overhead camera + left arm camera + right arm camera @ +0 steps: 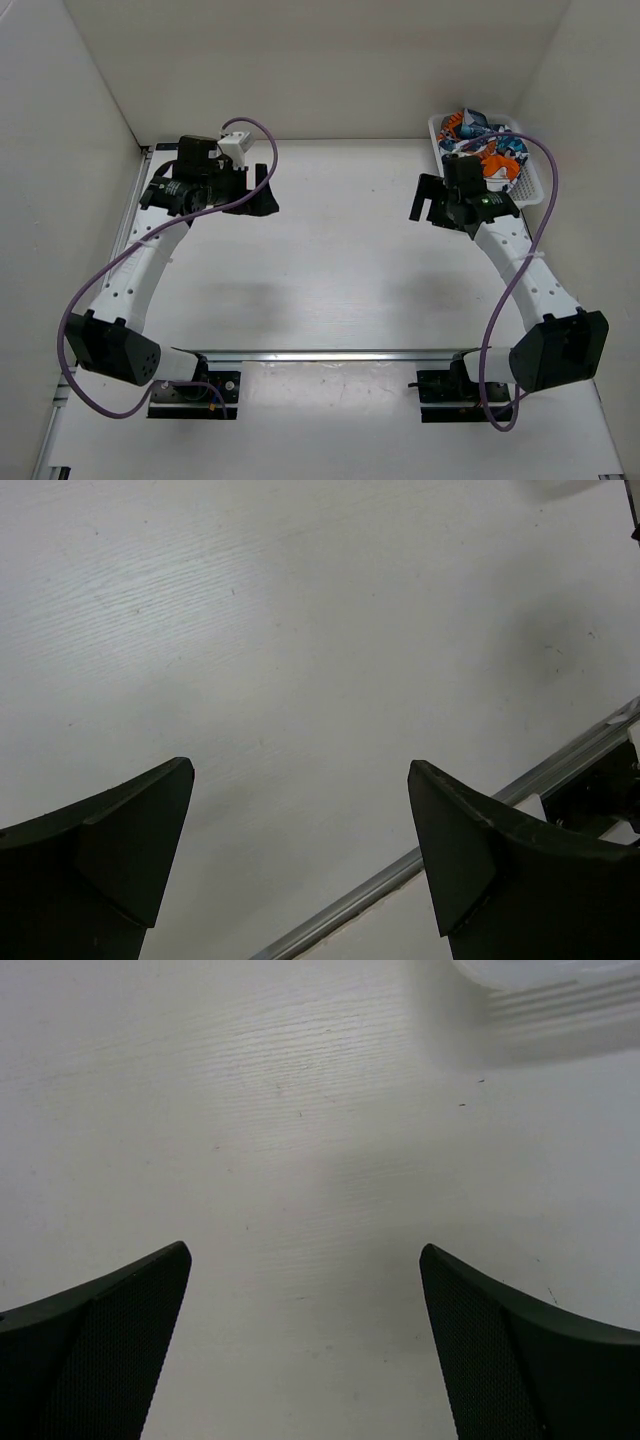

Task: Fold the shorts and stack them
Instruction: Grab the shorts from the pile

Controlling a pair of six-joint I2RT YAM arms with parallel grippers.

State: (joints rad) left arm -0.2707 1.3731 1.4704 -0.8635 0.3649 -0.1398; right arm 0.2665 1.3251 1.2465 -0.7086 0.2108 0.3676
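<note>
The shorts (pixel 478 142), with a busy blue, orange, teal and white print, lie crumpled in a white mesh basket (pixel 534 178) at the back right of the table. My right gripper (pixel 428 203) hangs open and empty just left of the basket; its wrist view shows only bare table between the fingers (pixel 110 1330). My left gripper (pixel 262 190) is open and empty at the back left, over bare table; its fingers (pixel 110 840) show in the left wrist view. The shorts are out of view in both wrist views.
White walls close in the table at the back and both sides. A metal rail (pixel 330 355) runs across near the arm bases and shows in the left wrist view (pixel 420 865). The basket's edge shows blurred at the top of the right wrist view (pixel 540 975).
</note>
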